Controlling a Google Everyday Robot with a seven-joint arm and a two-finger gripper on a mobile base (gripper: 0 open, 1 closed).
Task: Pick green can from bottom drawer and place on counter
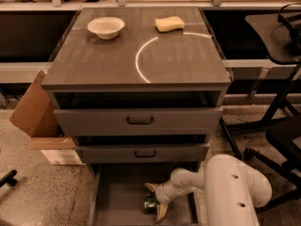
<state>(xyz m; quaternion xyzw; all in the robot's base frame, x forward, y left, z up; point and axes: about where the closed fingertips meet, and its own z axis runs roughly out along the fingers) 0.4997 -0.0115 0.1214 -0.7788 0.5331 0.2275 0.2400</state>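
Observation:
The bottom drawer (117,197) is pulled out at the foot of the cabinet. The green can (150,204) lies on its floor near the front, small, shiny and dark green. My gripper (155,200) reaches down into the drawer from the right on a white arm. Its two tan fingers (161,212) are spread open, one behind the can and one in front, so the can sits between them. The counter (136,51) is the dark grey cabinet top with a thin white arc.
A white bowl (106,27) and a yellow sponge (170,23) sit at the back of the counter. The two upper drawers (139,120) are slightly open. A cardboard box (35,112) leans at the cabinet's left. Black chair legs (263,126) stand at right.

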